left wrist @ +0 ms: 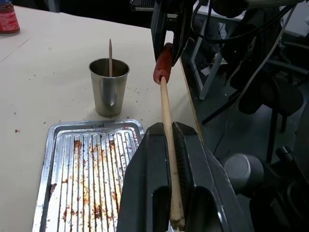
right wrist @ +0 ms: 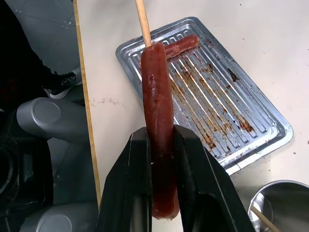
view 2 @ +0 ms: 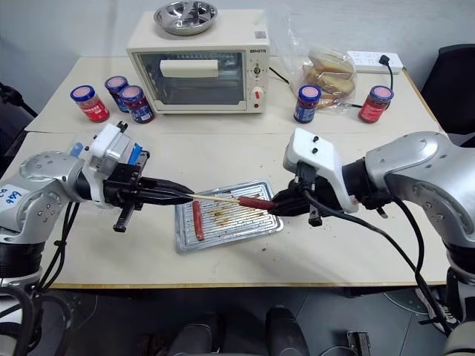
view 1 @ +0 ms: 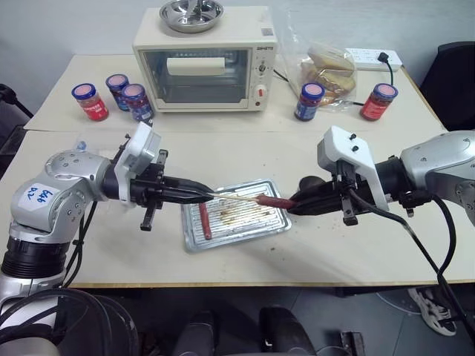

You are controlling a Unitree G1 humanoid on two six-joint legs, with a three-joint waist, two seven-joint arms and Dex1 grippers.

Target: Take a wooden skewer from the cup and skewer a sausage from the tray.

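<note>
Right gripper [right wrist: 159,159] pinches the sausage [right wrist: 158,101], left gripper [left wrist: 172,159] pinches the wooden skewer [left wrist: 166,111], tip buried.

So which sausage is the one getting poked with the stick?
Find the toaster oven at the back of the table, then the greasy metal tray in front of it. Above the tray, the dark sausage sits between the right gripper's jaws with the wooden skewer in its end; the other sausage lies loose in the tray.
</note>
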